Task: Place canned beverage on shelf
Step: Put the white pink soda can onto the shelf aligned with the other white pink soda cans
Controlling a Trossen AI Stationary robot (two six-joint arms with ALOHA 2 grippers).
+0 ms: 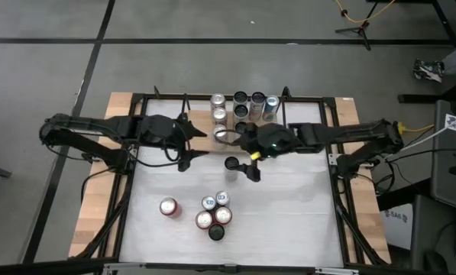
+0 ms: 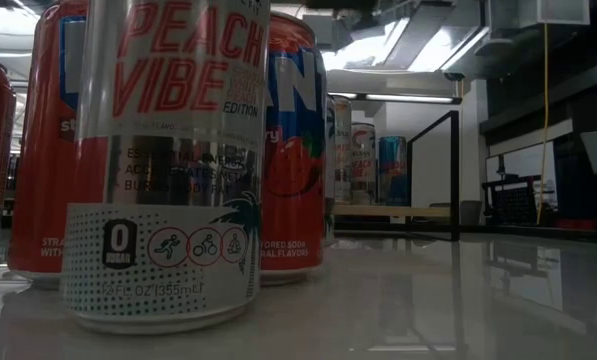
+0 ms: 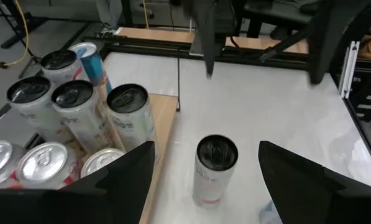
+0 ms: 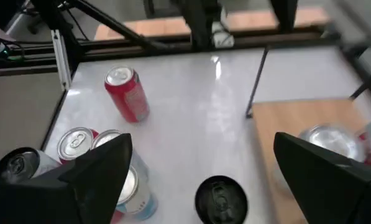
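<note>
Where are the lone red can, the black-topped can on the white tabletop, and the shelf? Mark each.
lone red can point(image 4: 128, 94), right wrist view, side wall.
black-topped can point(image 3: 216, 153), left wrist view, lid.
shelf point(image 4: 283, 122), right wrist view, bare wood board.

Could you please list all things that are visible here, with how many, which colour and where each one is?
shelf: one, light wood with black rod uprights, far middle of the table.
cans on the shelf: about seven, mostly silver, some dark-topped, one blue.
single can: one, white with black top, on the table just in front of the shelf, between both grippers.
red can: one, standing alone, near left.
can cluster: about five, red, silver and black, near middle.
table: one, white top, wooden side strips.
left gripper: open, beside the shelf.
right gripper: open, near the single can.
</note>
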